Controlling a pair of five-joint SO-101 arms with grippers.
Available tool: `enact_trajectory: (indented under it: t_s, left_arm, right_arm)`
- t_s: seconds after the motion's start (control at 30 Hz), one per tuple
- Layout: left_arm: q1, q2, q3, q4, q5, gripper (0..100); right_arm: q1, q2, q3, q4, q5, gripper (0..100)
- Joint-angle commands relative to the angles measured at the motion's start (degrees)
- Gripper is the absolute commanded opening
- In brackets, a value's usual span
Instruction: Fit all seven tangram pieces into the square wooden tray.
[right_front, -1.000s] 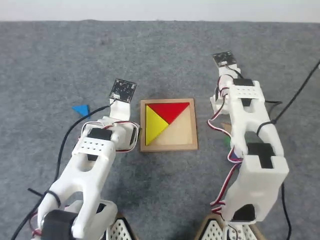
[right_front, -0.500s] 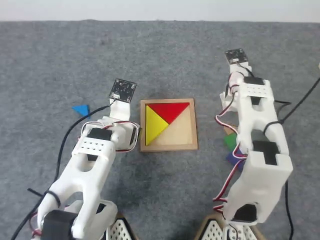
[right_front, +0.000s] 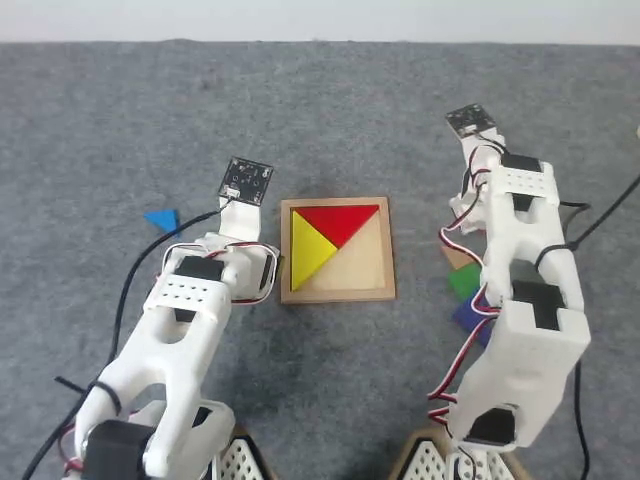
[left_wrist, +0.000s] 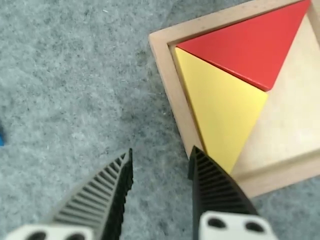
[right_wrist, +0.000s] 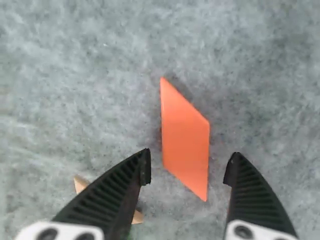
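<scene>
Already inside wooden tray (right_front: 337, 293): red triangle (right_front: 338, 220) touching yellow triangle (right_front: 308, 250); left pincer (left_wrist: 160, 175) and right pincer (right_wrist: 187, 170) released.

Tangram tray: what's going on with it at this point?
Two pieces sit in the wooden tray: a red triangle and a yellow triangle. The right gripper hangs open over an orange parallelogram lying on the grey mat, not gripping it. The left gripper is open beside the tray, holding nothing. A blue triangle lies loose on the mat too.

Grey felt table (right_front: 100, 120): tray (right_front: 337, 296), orange parallelogram (right_wrist: 185, 137)
</scene>
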Motion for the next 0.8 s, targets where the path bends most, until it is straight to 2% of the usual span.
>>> enact_trajectory:
  t_s: [0.0, 0.3, 0.77]
  left_arm:
    - [0.3, -2.2, -0.4, -1.1, -0.4, 18]
    - [0.3, -2.2, -0.4, -1.1, -0.4, 18]
    - [0.3, -2.2, -0.4, -1.1, -0.4, 18]
  right_arm:
    - [-0.7, 1.0, -2.8, -1.3, 0.8, 26.3]
    - [0.0, 4.1, -2.9, -5.3, 0.7, 26.3]
    - [6.2, 1.3, -6.5, -7.6, -0.8, 26.3]
